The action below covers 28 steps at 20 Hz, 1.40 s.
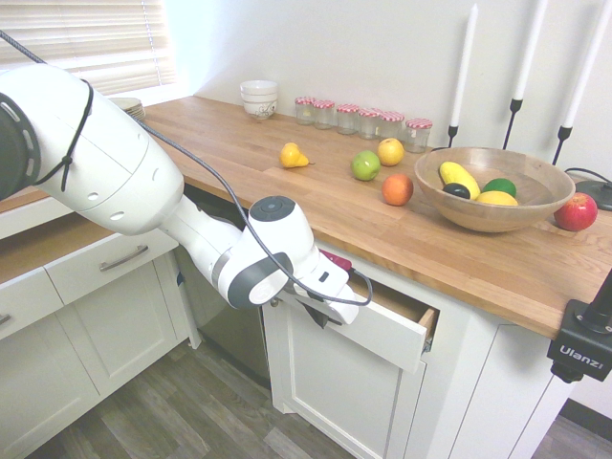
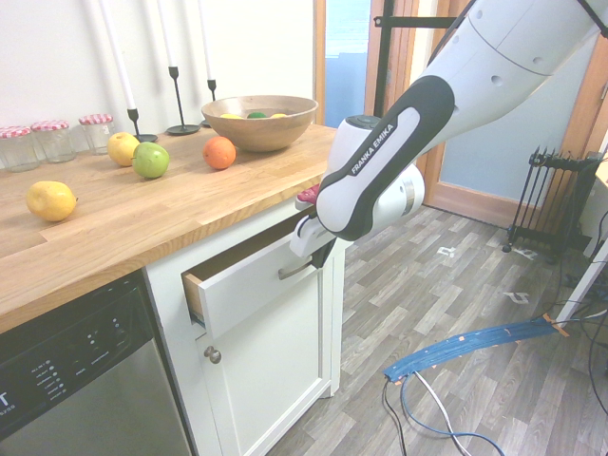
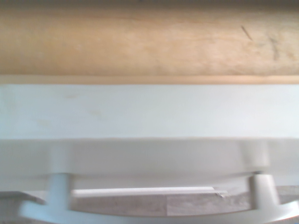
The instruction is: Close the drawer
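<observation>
One white-fronted drawer (image 2: 249, 283) part-open; pincer (image 2: 318, 249) at curved silver handle (image 2: 297, 269).

Both exterior views are bright and evenly lit. In the first, daylight pours through a window blind (image 1: 86, 38) at the upper left, washing that corner to near white and leaving a soft sheen on the wooden table (image 1: 287, 201). The fruit casts only faint, short shadows. Both wide-angle views bend straight lines near their edges. In the second, a doorway (image 2: 347, 57) behind glows pale blue. The wrist view is soft and out of focus throughout: the drawer (image 3: 149, 112) front looks milky, and its handle (image 3: 154, 214) is blurred.
</observation>
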{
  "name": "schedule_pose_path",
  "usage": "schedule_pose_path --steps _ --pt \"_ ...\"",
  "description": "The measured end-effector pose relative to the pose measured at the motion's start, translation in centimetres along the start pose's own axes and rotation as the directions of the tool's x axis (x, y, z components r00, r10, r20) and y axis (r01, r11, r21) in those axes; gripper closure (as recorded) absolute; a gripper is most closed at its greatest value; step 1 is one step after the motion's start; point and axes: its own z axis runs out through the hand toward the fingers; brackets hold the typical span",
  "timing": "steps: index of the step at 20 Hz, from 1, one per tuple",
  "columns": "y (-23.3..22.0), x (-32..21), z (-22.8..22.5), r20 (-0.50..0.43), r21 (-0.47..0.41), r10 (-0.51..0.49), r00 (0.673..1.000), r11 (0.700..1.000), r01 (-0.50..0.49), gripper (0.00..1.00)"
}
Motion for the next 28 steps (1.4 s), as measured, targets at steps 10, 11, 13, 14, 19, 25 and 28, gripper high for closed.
schedule_pose_path --steps 10,11,13,14,19,25,28 --pt "-2.3 1.6 0.3 -0.012 0.008 0.004 1.0 1.0 -0.004 1.0" --pt "-2.3 1.6 0.3 -0.012 0.007 0.003 1.0 1.0 -0.003 1.0" --pt "-2.4 1.6 0.3 -0.013 0.007 0.001 1.0 1.0 -0.001 1.0" --pt "-2.4 1.6 0.2 -0.013 0.007 0.001 1.0 1.0 0.0 1.0" --pt "-2.9 1.8 -0.1 -0.022 0.017 -0.002 1.0 1.0 0.002 1.0" --pt "-4.2 3.7 -1.6 -0.062 0.056 0.012 0.998 0.998 -0.009 1.0" --pt "-3.2 3.4 -0.8 -0.047 0.041 0.022 0.999 0.999 -0.02 1.0"
